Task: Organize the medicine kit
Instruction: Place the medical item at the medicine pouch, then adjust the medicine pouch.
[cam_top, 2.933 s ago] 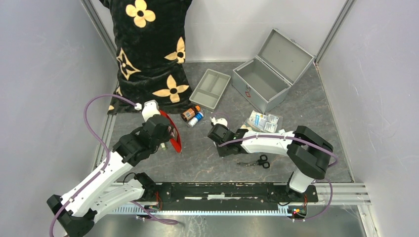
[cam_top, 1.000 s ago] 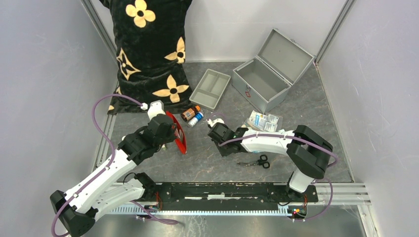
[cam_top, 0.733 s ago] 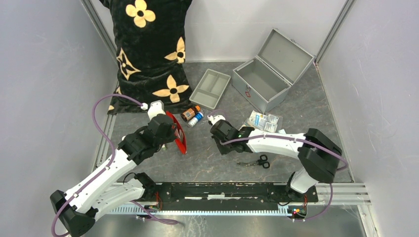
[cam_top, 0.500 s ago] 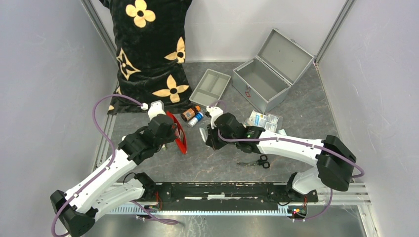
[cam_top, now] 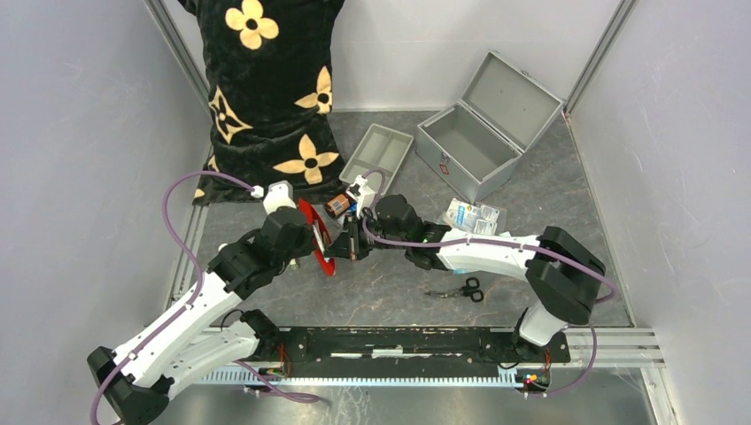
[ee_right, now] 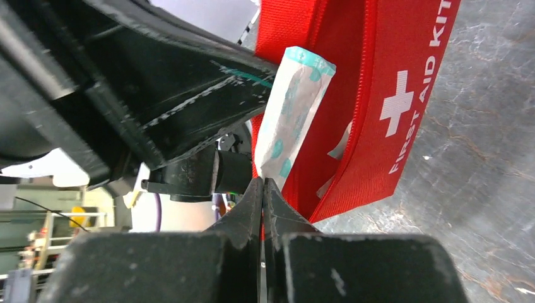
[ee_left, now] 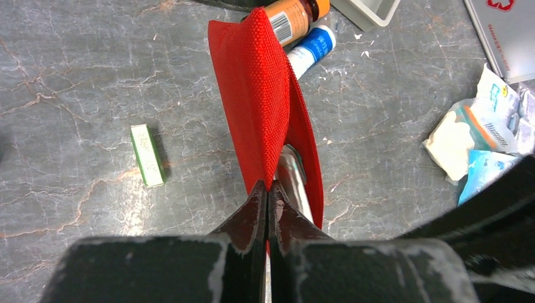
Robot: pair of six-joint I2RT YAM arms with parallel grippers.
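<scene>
Only wrist views show left claw pinching pouch, right claw pinching packet.

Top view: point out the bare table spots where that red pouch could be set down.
Two bare patches: the near strip between the pouch and the scissors, and the right side between the metal box, the packet pile and the wall. Crowded: the middle, where the left hand and right hand meet beside the bottles and tray.
</scene>
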